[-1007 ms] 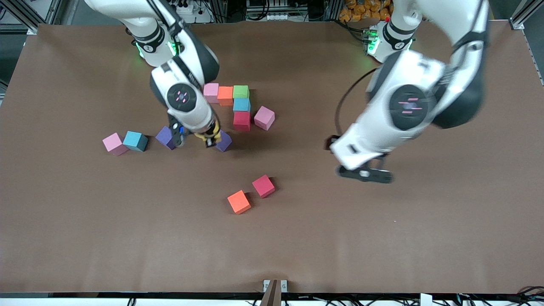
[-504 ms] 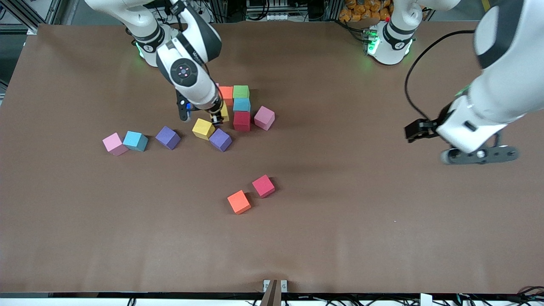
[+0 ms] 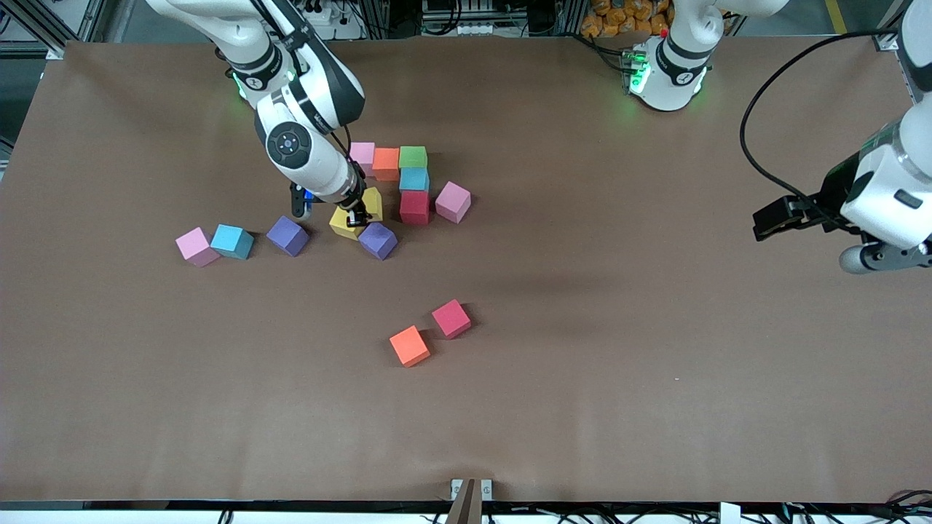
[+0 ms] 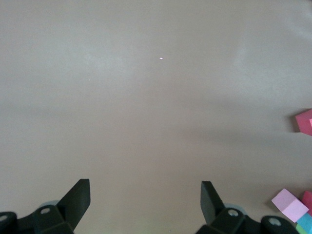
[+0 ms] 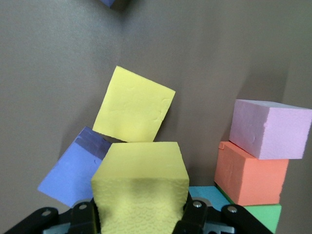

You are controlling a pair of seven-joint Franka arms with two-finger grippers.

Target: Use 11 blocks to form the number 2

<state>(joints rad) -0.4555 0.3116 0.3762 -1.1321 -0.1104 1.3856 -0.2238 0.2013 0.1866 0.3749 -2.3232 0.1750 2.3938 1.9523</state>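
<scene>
Your right gripper (image 3: 357, 212) is clamped on a yellow block (image 5: 140, 187), just above the other yellow block (image 3: 342, 223). Set it flush beside the crimson block (image 3: 413, 207), squared. Your left gripper (image 4: 145, 200) waits wide open over bare table at its own end.

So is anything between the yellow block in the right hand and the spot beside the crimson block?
Nothing visible. The right hand holds the yellow block close to the crimson block, with bare table between. The loose yellow block and purple block lie just nearer the camera.
</scene>
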